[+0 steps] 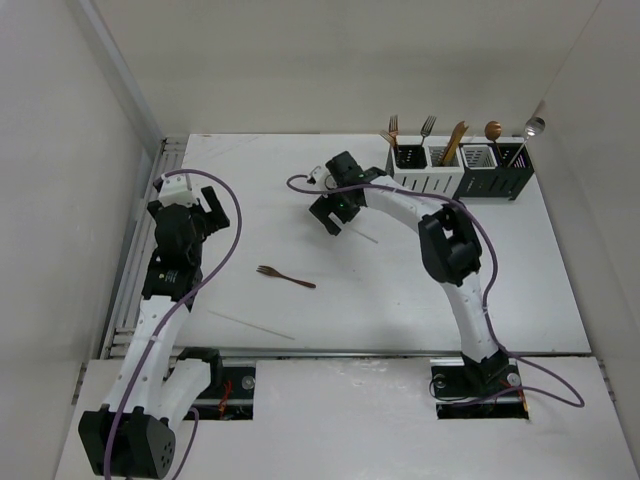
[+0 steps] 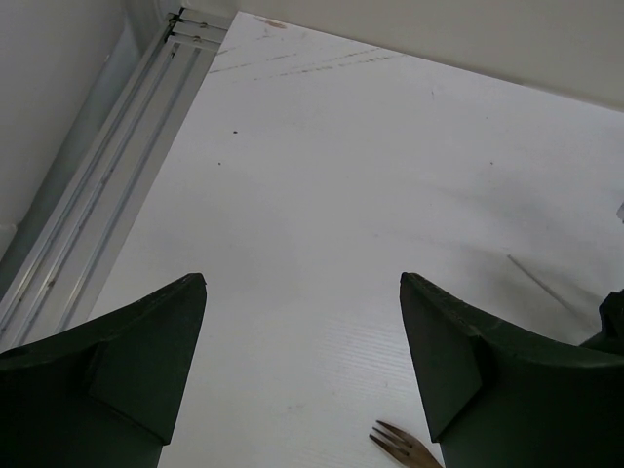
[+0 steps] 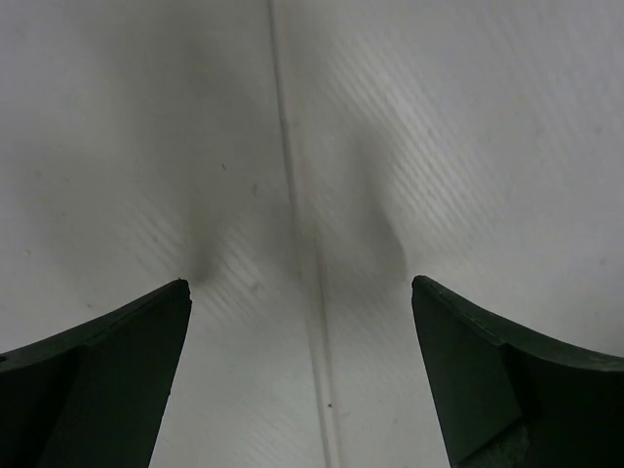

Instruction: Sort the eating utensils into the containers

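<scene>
A copper fork [image 1: 285, 277] lies flat on the white table, with two thin pale sticks also on the table. Its tines also show at the bottom of the left wrist view [image 2: 402, 446]. The row of four containers [image 1: 460, 172] stands at the back right, two white on the left and two black on the right, with forks, a gold knife and spoons standing in them. My left gripper [image 1: 208, 212] is open and empty, raised at the left of the table. My right gripper [image 1: 333, 218] is open and empty, low over a thin pale stick on the table left of the containers.
A metal rail [image 1: 135, 250] runs along the table's left edge and also shows in the left wrist view [image 2: 93, 219]. White walls enclose the left, back and right. A thin pale stick lies on the table under my right gripper.
</scene>
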Tool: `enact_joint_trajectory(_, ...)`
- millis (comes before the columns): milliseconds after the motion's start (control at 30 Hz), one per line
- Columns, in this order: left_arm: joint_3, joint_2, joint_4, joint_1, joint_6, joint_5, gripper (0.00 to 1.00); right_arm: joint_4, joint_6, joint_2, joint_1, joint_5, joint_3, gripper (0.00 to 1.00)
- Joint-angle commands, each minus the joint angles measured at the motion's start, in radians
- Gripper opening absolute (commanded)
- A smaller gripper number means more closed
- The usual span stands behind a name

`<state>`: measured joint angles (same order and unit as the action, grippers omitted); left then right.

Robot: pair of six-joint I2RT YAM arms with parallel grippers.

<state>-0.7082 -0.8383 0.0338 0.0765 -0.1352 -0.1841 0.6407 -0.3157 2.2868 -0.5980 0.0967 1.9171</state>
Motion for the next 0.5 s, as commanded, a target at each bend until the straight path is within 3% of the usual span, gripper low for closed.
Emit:
enact_joint_trajectory(0,-0.043,0.010,0.055,-0.006,0.009,0.009,0.77,0.060,0.024,-0.064,0.014,-0.060,0.010,0.99)
enact_joint_trajectory(100,-0.034,0.010,0.055,-0.006,0.009,0.009,0.77,0.117,0.024,-0.017,0.001,-0.069,-0.003,0.94)
enact_joint_trajectory(333,-0.025,0.010,0.075,-0.006,0.009,0.009,0.77,0.160,0.078,0.040,-0.020,-0.078,-0.090,0.67)
enact_joint_trajectory(433,-0.016,0.010,0.075,-0.006,0.019,0.009,0.77,0.183,0.087,0.085,-0.029,-0.098,-0.090,0.39)
enact_joint_trajectory(467,-0.016,0.010,0.084,-0.006,0.019,0.009,0.77,0.194,0.098,0.097,-0.039,-0.098,-0.081,0.19)
